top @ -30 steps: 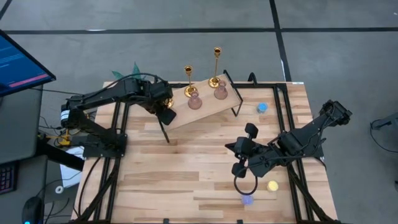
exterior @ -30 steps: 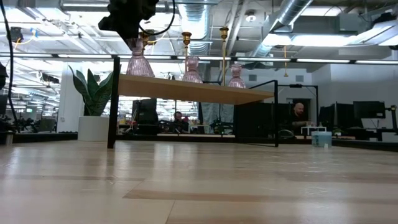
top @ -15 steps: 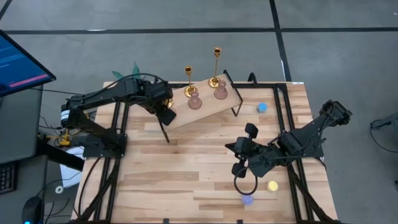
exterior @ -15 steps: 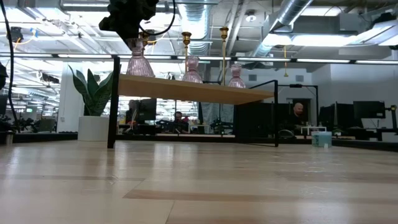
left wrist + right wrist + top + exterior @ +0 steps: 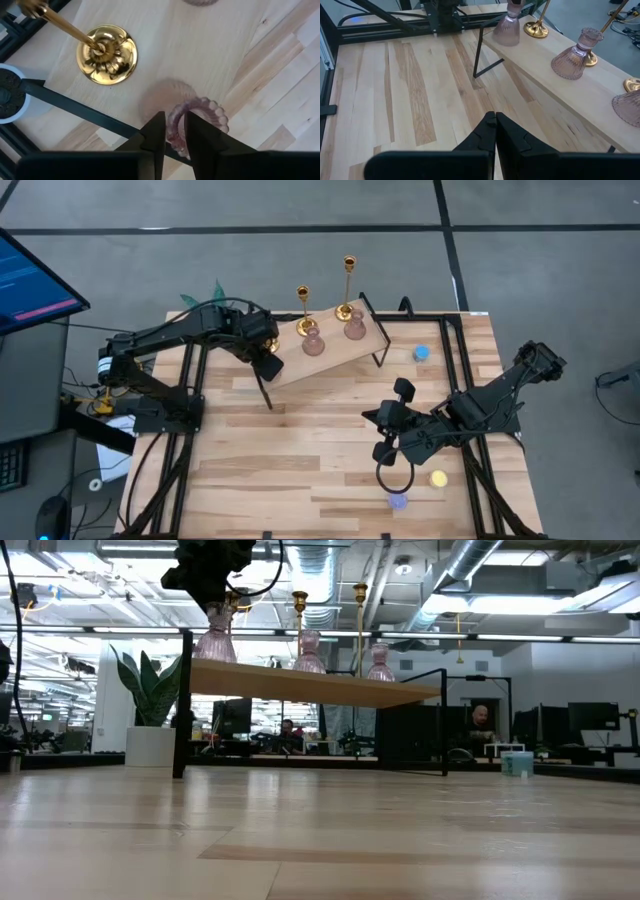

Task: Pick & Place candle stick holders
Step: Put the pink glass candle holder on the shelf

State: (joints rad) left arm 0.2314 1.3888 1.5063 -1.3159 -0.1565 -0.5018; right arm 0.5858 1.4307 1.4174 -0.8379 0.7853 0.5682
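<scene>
The left hand sits narrowly around the rim of a pink holder standing at the left end of the raised shelf. The right hand hangs closed above the worktop.

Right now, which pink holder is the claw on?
The pink holder at the shelf's plant-side end; the left claw straddles its rim, the other two stand free.

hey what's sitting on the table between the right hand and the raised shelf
A small blue cup: the high view shows it beside the shelf's right end.
</scene>
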